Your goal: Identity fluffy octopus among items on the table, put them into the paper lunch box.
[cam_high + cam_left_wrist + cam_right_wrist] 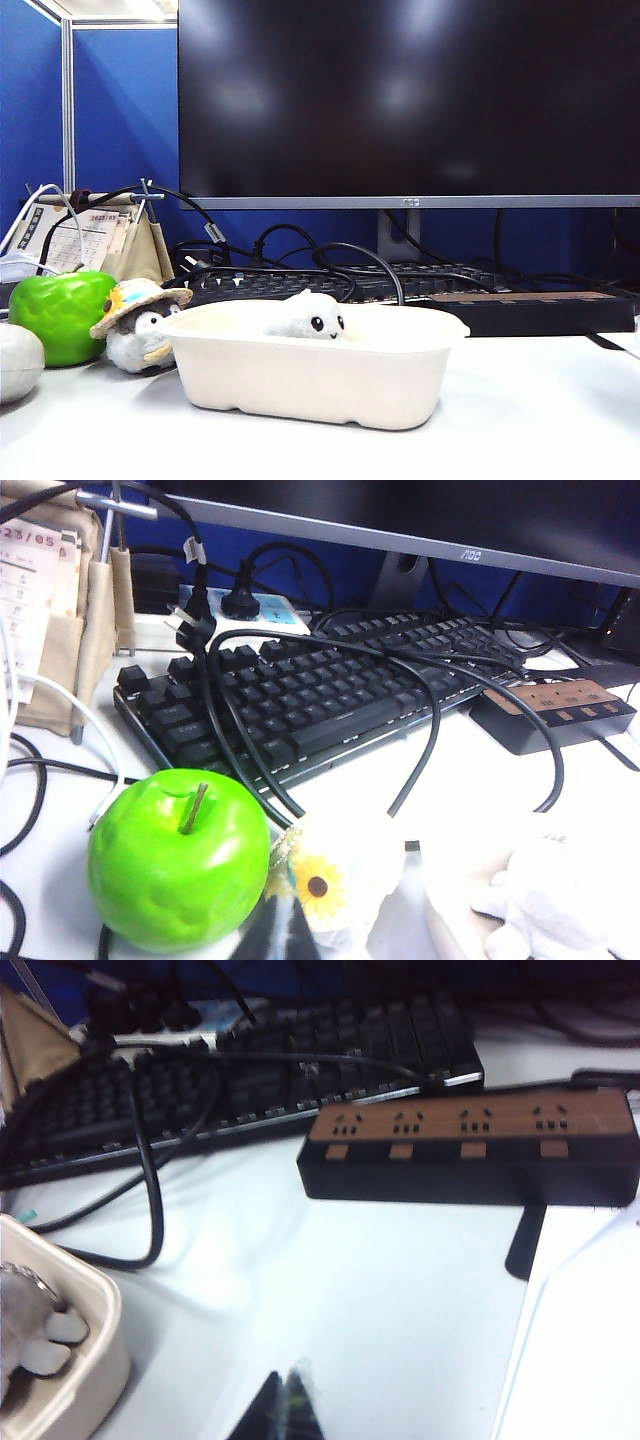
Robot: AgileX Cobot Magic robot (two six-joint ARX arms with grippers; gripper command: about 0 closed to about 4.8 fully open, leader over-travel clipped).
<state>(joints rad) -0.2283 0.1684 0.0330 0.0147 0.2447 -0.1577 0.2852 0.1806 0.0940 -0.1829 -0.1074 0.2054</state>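
My right gripper (283, 1400) is shut, empty; left gripper too. Fluffy octopus (310, 318) lies mid-frame inside the paper lunch box (320, 385).

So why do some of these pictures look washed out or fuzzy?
Exterior view: sharp, soft glare patches on the monitor. Left wrist view: fluffy octopus and paper lunch box overexposed, nearly white. Right wrist view: blurred throughout, power strip soft; shut right gripper a dark smear.

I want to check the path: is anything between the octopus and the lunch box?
No. The octopus already lies inside the lunch box. The right gripper hangs shut above bare table; the left gripper hangs in front of the penguin.
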